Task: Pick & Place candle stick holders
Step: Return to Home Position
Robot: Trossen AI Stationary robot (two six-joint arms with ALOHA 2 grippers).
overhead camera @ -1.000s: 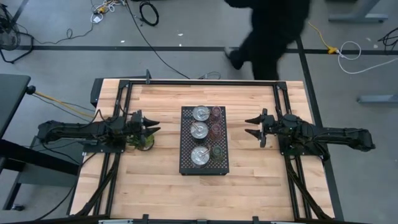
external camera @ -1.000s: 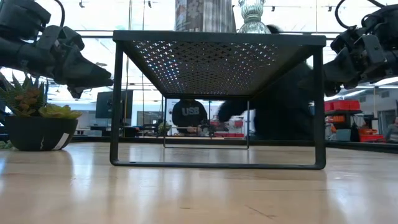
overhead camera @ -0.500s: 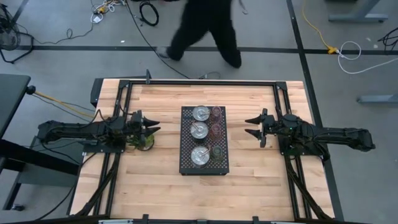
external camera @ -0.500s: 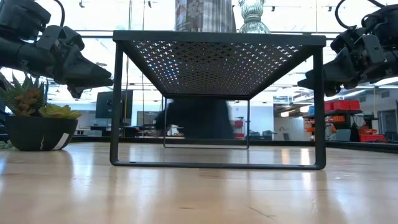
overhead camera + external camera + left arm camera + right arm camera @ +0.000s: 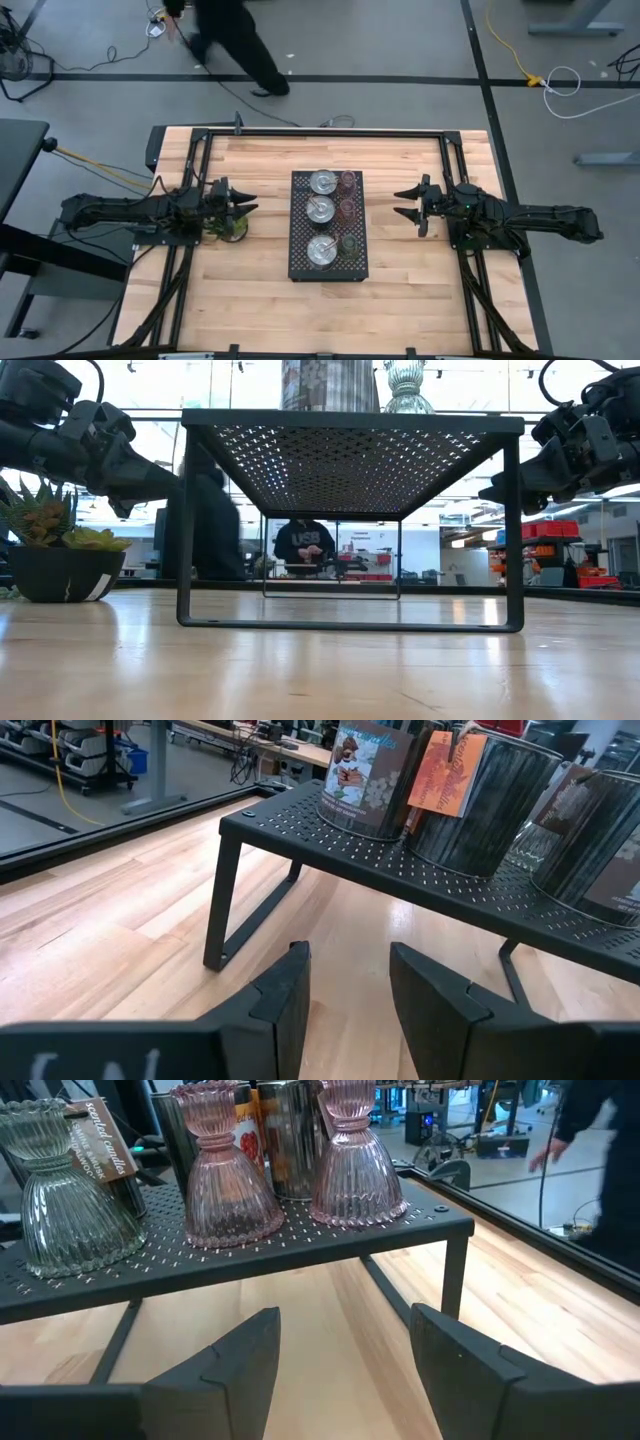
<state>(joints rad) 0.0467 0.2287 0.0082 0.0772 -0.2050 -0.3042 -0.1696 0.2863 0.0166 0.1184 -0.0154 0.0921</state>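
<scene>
Left gripper [image 5: 243,205]: fingers apart and holding nothing. It hangs above the plant [image 5: 228,228] on the left part of the table [image 5: 400,300], with its tips pointing at the black perforated tray [image 5: 328,272].
Right gripper [image 5: 405,203]: fingers likewise spread and empty. It sits on the tray's other side, level with the tray's middle, with its tips pointing back at it.
On the tray: silver cups [image 5: 320,209] stand in a line of three along the left long edge. Tinted glass holders [image 5: 348,209] stand upright in a line of three along the right long edge, one beside each cup.
Edges: the farthest pair sits close to the tray's far short edge, and a bare perforated strip is left at the near end. In the right wrist view the end pink holder stands near the tray's corner.
Open room: bare wood lies between each set of fingertips and the tray's nearest long edge. The low view shows the tray raised on thin legs with open space beneath, and both grippers held well above the tabletop, apart from the legs.
Table rim: black rails [image 5: 320,131] run along the far edge and down both sides under the arms.
Beyond the table: a person [image 5: 230,40] in dark clothes is on the floor past the far left corner.
</scene>
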